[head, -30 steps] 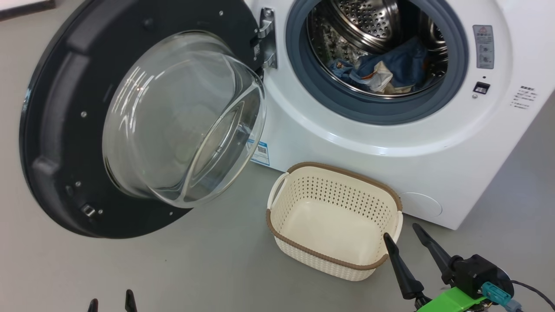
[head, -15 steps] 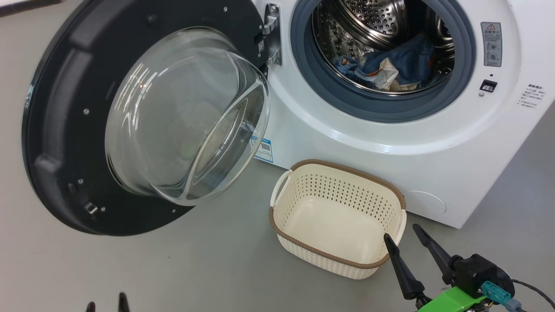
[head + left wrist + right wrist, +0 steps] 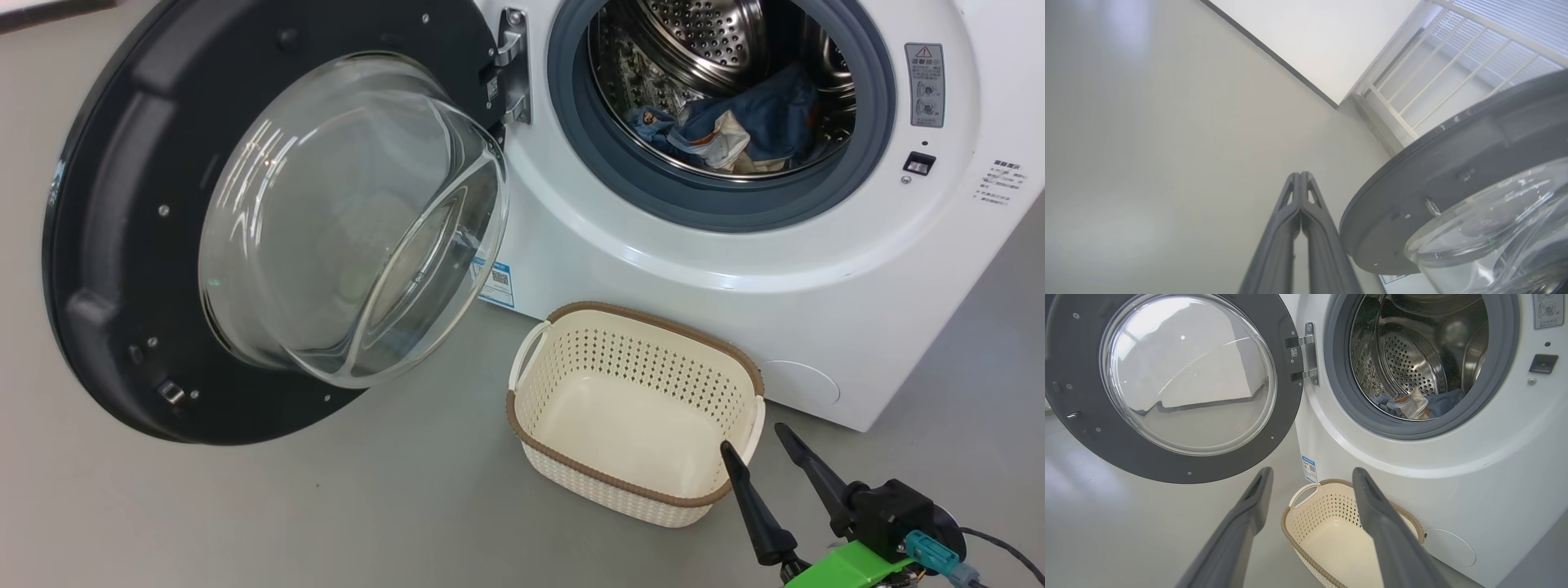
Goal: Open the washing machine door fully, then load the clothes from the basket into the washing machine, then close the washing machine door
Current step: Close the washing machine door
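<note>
Washing machine door (image 3: 106,245), where is it? (E1)
Swung wide open to the left of the washing machine (image 3: 653,269), hanging on its hinge (image 3: 510,65). Inner face and clear glass bowl (image 3: 351,220) point toward the near side. (E2)
Clothes (image 3: 763,110)? (E1)
Inside the steel drum (image 3: 694,33), low in it, behind the grey-blue gasket (image 3: 735,208). Blue fabric with a cream piece on top. (E2)
Basket (image 3: 645,314)? (E1)
Upright on the grey floor (image 3: 408,506), just in front of the machine and right of the door. Bare cream bottom showing. (E2)
Right gripper (image 3: 751,437)? (E1)
Near right. 2 fingers spread wide, gripping nothing. Tips sit by the basket's near right corner. 1 tip overlaps the rim in the head view, contact unclear. (E2)
Left gripper (image 3: 1300,174)? (E1)
2 fingers pressed together tip to tip, pinching nothing. It is over the floor, just left of the door's outer rim, pointing toward a white wall (image 3: 1310,36). Cannot tell whether it touches the rim. (E2)
</note>
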### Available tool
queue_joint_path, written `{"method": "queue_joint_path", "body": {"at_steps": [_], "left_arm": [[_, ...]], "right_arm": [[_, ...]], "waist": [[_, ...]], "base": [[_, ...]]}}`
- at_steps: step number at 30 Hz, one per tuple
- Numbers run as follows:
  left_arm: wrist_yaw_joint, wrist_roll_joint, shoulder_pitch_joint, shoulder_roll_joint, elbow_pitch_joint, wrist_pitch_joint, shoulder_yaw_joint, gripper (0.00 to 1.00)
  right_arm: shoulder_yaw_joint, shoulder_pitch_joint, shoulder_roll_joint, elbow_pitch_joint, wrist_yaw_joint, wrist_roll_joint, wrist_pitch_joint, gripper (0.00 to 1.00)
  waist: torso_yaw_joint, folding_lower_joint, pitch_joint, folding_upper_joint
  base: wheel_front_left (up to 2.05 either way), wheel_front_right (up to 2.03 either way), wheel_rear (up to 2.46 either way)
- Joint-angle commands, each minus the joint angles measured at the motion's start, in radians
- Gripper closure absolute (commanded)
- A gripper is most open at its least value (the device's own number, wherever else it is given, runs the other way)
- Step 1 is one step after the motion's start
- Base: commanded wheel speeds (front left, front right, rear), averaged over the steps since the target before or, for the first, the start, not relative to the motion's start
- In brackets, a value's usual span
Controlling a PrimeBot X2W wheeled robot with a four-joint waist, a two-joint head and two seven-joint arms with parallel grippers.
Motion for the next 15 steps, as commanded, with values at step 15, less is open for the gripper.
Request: {"method": "queue_joint_path", "body": {"at_steps": [15], "left_arm": [[-0.156, -0.599, -0.426, 0.243, 0.278, 0.131, 0.377, 1.00]], "right_arm": [[0.031, -0.009, 0.000, -0.014, 0.006, 0.006, -0.005, 0.00]], "waist": [[-0.007, 0.0000, -0.004, 0.0000]], "base": [[0.00, 0.00, 0.00]]}}
